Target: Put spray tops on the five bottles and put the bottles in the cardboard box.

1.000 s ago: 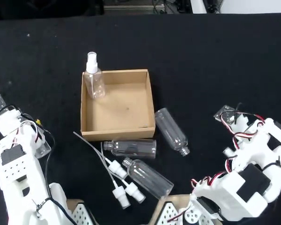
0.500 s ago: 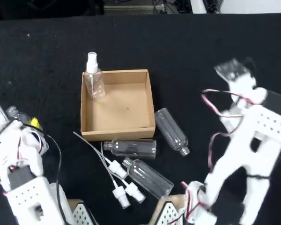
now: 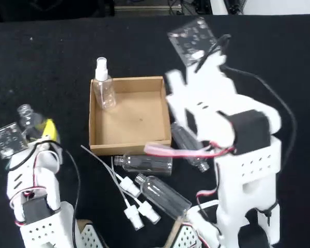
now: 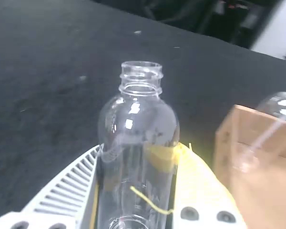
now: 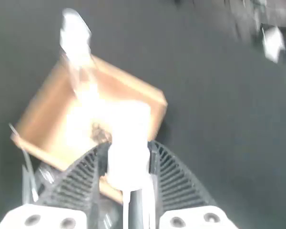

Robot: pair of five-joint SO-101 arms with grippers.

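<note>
My left gripper (image 4: 138, 160) is shut on a clear, uncapped bottle (image 4: 136, 138), held upright near the table's left front (image 3: 27, 114). A white spray top (image 5: 128, 152) sits in my right gripper (image 5: 127, 148), which is shut on it above the right edge of the cardboard box (image 3: 132, 121). A capped bottle (image 3: 103, 85) stands in the box's far left corner. Three uncapped bottles lie in front of the box (image 3: 144, 163), (image 3: 163, 195) and to its right (image 3: 188, 142), the last one partly under my right arm (image 3: 217, 119). Three loose spray tops (image 3: 137, 204) lie near the front.
The table (image 3: 258, 62) is covered in black cloth. Long dip tubes (image 3: 101, 163) from the loose spray tops stretch toward the box's front left corner. The arm bases stand at the front edge.
My right arm has swung from the front right corner up and left over the box's right edge. My left arm has lifted its bottle upright and moved it farther from the front edge.
</note>
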